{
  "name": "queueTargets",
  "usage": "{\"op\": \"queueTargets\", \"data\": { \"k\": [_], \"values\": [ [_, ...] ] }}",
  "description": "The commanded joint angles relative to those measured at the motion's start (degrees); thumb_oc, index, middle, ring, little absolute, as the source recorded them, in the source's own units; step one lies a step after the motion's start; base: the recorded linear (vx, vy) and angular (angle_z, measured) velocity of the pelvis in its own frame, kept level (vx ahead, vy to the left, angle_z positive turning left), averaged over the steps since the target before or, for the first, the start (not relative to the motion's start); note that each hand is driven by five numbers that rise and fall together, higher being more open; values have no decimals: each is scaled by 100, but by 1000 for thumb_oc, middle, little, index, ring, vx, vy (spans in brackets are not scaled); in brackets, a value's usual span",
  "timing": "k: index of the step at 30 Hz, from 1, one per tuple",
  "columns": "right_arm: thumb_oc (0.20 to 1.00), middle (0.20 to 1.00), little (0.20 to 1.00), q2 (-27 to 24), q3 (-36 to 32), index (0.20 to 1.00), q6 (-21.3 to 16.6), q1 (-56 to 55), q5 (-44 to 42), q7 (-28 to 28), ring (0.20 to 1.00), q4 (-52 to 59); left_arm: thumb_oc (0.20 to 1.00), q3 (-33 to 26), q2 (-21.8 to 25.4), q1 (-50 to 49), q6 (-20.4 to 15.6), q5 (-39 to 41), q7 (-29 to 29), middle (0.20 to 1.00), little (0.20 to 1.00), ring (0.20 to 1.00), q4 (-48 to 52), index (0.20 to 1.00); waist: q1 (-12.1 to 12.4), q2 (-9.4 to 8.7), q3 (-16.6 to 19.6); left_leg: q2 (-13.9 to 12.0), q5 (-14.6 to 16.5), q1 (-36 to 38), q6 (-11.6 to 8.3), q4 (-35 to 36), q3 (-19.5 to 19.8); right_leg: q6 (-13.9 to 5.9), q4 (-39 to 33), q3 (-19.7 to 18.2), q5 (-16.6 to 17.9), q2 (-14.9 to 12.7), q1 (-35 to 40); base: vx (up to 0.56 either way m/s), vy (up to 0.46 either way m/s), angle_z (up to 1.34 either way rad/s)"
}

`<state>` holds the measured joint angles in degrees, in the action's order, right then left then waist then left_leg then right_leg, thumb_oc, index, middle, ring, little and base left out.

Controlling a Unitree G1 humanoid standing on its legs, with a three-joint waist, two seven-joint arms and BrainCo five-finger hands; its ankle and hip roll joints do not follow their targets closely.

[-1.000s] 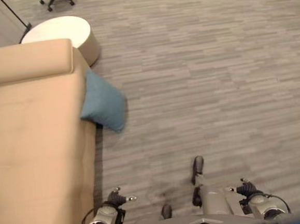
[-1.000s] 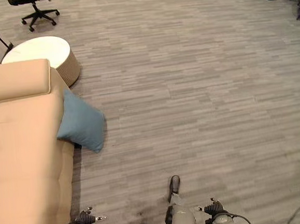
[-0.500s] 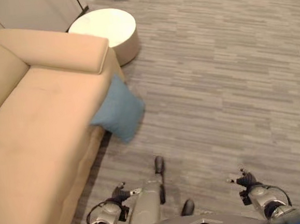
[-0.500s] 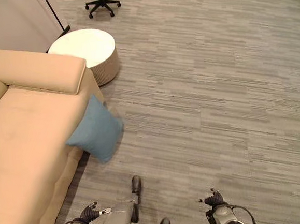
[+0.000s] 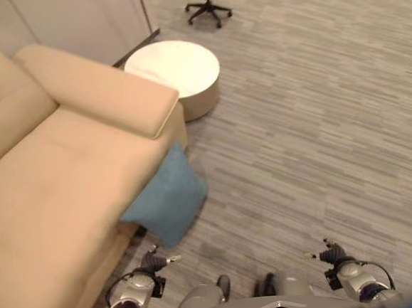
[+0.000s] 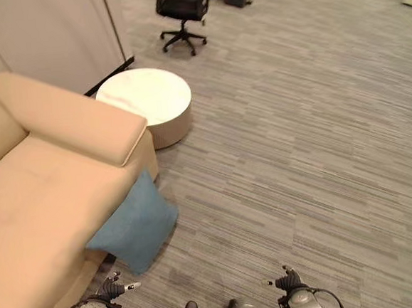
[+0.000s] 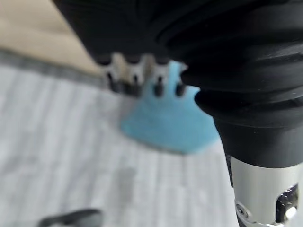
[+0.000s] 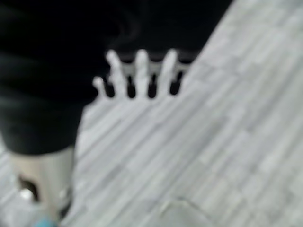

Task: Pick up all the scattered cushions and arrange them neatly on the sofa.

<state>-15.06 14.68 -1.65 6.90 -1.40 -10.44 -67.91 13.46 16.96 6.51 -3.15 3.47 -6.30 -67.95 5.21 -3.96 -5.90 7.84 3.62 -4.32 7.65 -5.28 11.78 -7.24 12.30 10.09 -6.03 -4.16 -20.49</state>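
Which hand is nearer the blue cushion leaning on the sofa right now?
Left. The left hand hangs just below the blue cushion, close to its lower corner by the sofa. The right hand hangs over bare floor, well off to the cushion's right. Both hands hold nothing.

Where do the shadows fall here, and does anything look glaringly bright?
Left eye view: a dark shadow sits on the floor under the blue cushion, where it leans against the sofa. Right eye view: the round white table has the brightest top, almost washed out, while its side wall is shaded; light elsewhere looks soft and even.
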Motion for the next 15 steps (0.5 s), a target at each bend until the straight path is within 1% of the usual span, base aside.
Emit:
{"op": "queueTargets", "data": {
  "k": [1, 2, 3, 4, 5, 6, 7, 8, 9, 10, 11, 12, 14, 15],
  "values": [
    [1000, 1000, 1000, -302, -202, 1000, -81, 84, -115, -115, 1000, 76, 1000, 130, -183, 67, -126, -70, -29, 1000, 1000, 1000, -165, 1000, -52, 184, -32, -60, -150, -15, -750, 245, 165, -236, -612, -411, 725, 28, 579, 346, -174, 113],
    [1000, 1000, 1000, -306, -231, 1000, -73, 48, -152, -86, 1000, 68, 1000, 175, -207, 84, -124, -115, -9, 1000, 1000, 1000, -235, 1000, -86, 157, -22, 7, -126, 17, -790, 239, 293, -244, -834, -409, 787, -58, 713, 274, -205, 247],
    [1000, 1000, 1000, -301, -226, 1000, -96, 18, -118, -85, 1000, 43, 1000, 160, -253, 65, -124, -162, -22, 1000, 1000, 1000, -329, 1000, -101, 129, 31, 30, -84, 23, -857, 239, 422, -244, -950, -256, 897, -149, 855, 317, -262, 316],
    [1000, 1000, 1000, -299, -240, 1000, -112, 24, -130, -62, 1000, 30, 1000, 136, -274, 32, -109, -166, -10, 1000, 1000, 1000, -353, 1000, -139, 143, 82, -50, -11, 50, -948, 194, 465, -195, -1013, -227, 839, -96, 1027, 235, -224, 242],
    [1000, 1000, 1000, -297, -241, 1000, -112, 26, -129, -62, 1000, 30, 1000, 136, -273, 34, -109, -166, -10, 1000, 1000, 1000, -353, 1000, -151, 136, 95, -39, -30, 31, -946, 199, 474, -199, -1020, -219, 849, -109, 1012, 184, -185, 109],
    [1000, 1000, 1000, -311, -234, 1000, -137, 29, -133, -73, 1000, 30, 1000, 121, -280, 20, -112, -151, -6, 1000, 1000, 1000, -363, 1000, -119, 140, 105, -83, 46, 27, -1005, 134, 486, -179, -1064, -128, 811, -108, 1110, 104, -200, 58],
    [1000, 1000, 1000, -338, -234, 1000, -167, 52, -166, -52, 1000, 57, 1000, 99, -294, -15, -114, -146, -4, 1000, 1000, 1000, -370, 1000, -141, 115, 89, -134, 150, -120, -1070, -148, 392, -126, -1125, 22, 732, -127, 1279, 144, -262, 56],
    [1000, 1000, 1000, -360, -236, 1000, -179, 49, -183, -43, 1000, 64, 1000, 92, -302, -42, -106, -161, 4, 1000, 1000, 1000, -373, 1000, -135, 99, 71, -171, 207, -225, -1096, -363, 260, -79, -1160, 108, 674, -121, 1390, 87, -186, 85],
    [1000, 1000, 1000, -358, -237, 1000, -179, 51, -183, -42, 1000, 64, 1000, 91, -300, -41, -106, -161, 5, 1000, 1000, 1000, -373, 1000, -153, 90, 88, -157, 186, -251, -1093, -359, 273, -84, -1163, 122, 681, -136, 1370, 46, -110, 99],
    [1000, 1000, 1000, -371, -217, 1000, -202, 56, -204, -47, 1000, 80, 1000, 78, -307, -46, -106, -155, -4, 1000, 1000, 1000, -376, 1000, -123, 74, 40, -207, 197, -381, -1135, -598, 38, -48, -1217, 221, 627, -139, 1506, 23, -83, 97],
    [1000, 1000, 1000, -382, -219, 1000, -218, 60, -231, -43, 1000, 100, 1000, 68, -313, -50, -106, -151, -12, 1000, 1000, 1000, -356, 1000, -137, 56, 24, -277, 176, -523, -1134, -743, -245, -28, -1270, 290, 592, -143, 1595, 41, -124, 69],
    [1000, 1000, 1000, -390, -242, 1000, -221, 61, -282, -39, 1000, 117, 1000, 76, -312, -38, -108, -145, -15, 1000, 1000, 1000, -319, 1000, -173, 22, 27, -379, 153, -709, -1126, -852, -643, -12, -1340, 424, 562, -163, 1683, 44, -112, 62],
    [1000, 1000, 1000, -391, -253, 1000, -225, 7, -316, -33, 1000, 106, 1000, 105, -295, -38, -120, -143, -8, 1000, 1000, 1000, -227, 1000, -212, -15, 33, -552, 121, -873, -1047, -874, -1278, 20, -1473, 696, 526, -137, 1847, 61, -116, 89],
    [1000, 1000, 1000, -389, -255, 1000, -222, -14, -318, -24, 1000, 105, 1000, 108, -281, -38, -121, -142, -3, 1000, 1000, 1000, -182, 1000, -216, -17, 35, -599, 106, -901, -1020, -823, -1476, 25, -1519, 757, 512, -106, 1899, 88, -86, 116]
  ]
}}
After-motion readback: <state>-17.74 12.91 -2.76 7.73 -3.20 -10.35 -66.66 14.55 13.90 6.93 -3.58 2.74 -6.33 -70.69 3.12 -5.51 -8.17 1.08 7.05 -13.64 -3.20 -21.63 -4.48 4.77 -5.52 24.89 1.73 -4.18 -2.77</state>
